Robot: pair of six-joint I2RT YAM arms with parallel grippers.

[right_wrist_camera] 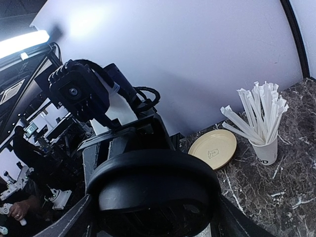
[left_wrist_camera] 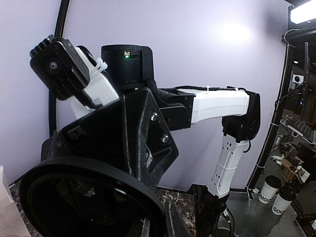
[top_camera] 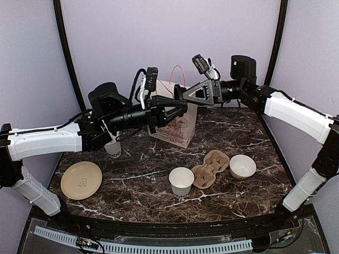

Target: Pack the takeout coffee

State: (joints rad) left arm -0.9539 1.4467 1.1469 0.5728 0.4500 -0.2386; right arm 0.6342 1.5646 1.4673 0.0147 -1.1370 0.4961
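The takeout coffee's round black lid [top_camera: 179, 99] hangs in the air over the paper bag, between both grippers. My left gripper [top_camera: 181, 107] is shut on its rim, and the lid [left_wrist_camera: 74, 197] fills the lower left of the left wrist view. From the right, my right gripper [top_camera: 180, 94] spans the lid [right_wrist_camera: 153, 182] across its width. One finger [right_wrist_camera: 74, 222] rests against each side. The white paper cup [top_camera: 181, 181] stands open and upright at the table's front centre, away from both grippers.
A white paper bag [top_camera: 177, 124] with red handles stands under the grippers. A brown cardboard cup carrier [top_camera: 211, 168] lies beside the cup, with a white bowl [top_camera: 242, 166] to its right. A cup of straws [right_wrist_camera: 264, 148] and a beige plate [top_camera: 81, 180] are at the left.
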